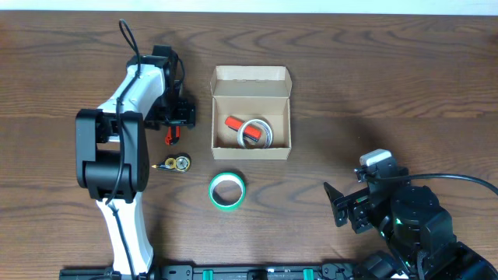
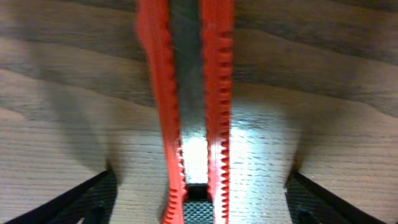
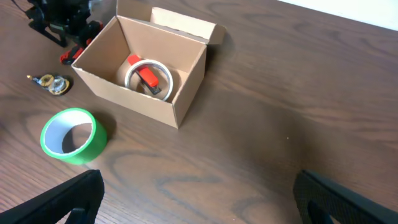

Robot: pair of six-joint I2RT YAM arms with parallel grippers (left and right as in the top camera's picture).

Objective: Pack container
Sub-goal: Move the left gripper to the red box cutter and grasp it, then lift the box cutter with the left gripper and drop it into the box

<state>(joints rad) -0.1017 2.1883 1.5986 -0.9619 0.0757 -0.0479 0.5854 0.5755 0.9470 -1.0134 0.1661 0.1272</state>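
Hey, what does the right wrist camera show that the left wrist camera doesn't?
Only the right wrist: the open box holding a clear tape roll and a red item, the green tape beside it, a small correction tape dispenser, and the open right gripper. Only the left wrist: the toothed edges of the red tool up close, lying between the fingers of the open left gripper. Both: the wooden table, and that red tool, just a red sliver under the left gripper in the right wrist view.

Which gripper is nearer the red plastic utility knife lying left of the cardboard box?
Left. The left gripper sits over the red plastic utility knife, jaws open either side; the right gripper is far off, beyond the tan cardboard box.
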